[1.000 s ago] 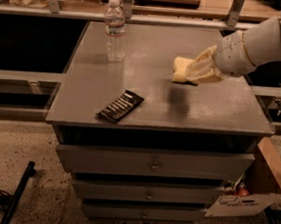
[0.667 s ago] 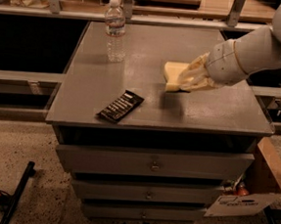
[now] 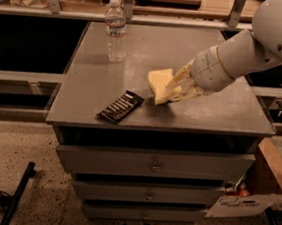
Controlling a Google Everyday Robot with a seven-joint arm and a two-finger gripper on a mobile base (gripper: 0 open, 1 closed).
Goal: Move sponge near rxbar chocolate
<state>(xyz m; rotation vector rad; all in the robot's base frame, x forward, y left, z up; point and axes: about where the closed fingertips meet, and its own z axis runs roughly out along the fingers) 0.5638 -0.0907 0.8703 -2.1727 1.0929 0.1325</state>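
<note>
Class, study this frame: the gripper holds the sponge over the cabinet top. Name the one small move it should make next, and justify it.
Probably opening the jaws further to let the sponge down here. The gripper has its jaws opening around the sponge, and only a strip of bare cabinet top separates it from the rxbar chocolate, which lies nearer the front-left.
</note>
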